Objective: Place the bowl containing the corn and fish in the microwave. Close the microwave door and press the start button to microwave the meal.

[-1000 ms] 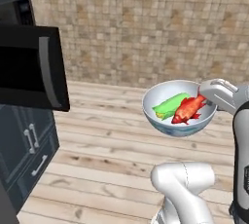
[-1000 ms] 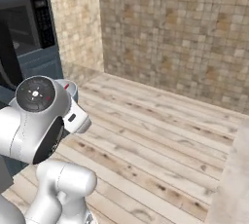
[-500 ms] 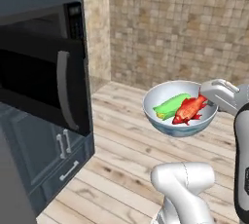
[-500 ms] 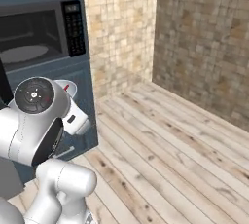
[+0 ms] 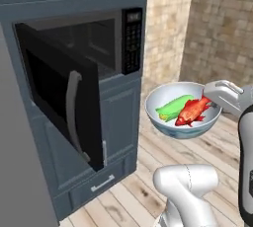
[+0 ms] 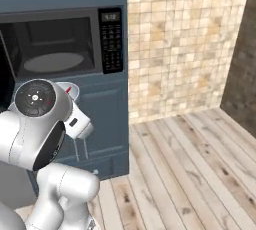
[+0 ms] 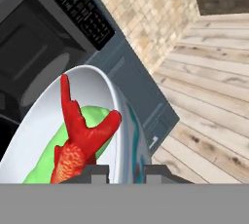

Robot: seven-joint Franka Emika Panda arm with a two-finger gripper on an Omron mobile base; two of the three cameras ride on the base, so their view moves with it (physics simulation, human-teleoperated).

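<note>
Fingers clamp the white bowl's rim; corn and fish inside; microwave door open beside it.

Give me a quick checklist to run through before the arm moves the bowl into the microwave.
1. Pincer grips the bowl by its rim: ok, the fingers pinch the rim in the hand view.
2. Corn and fish both lie in the bowl: ok.
3. Bowl level enough to keep the food in: ok.
4. Microwave door swung open: ok.
5. Turntable inside the microwave bare: ok from the right base view.
6. Bowl clears the door's edge on the way in: cannot tell.
</note>
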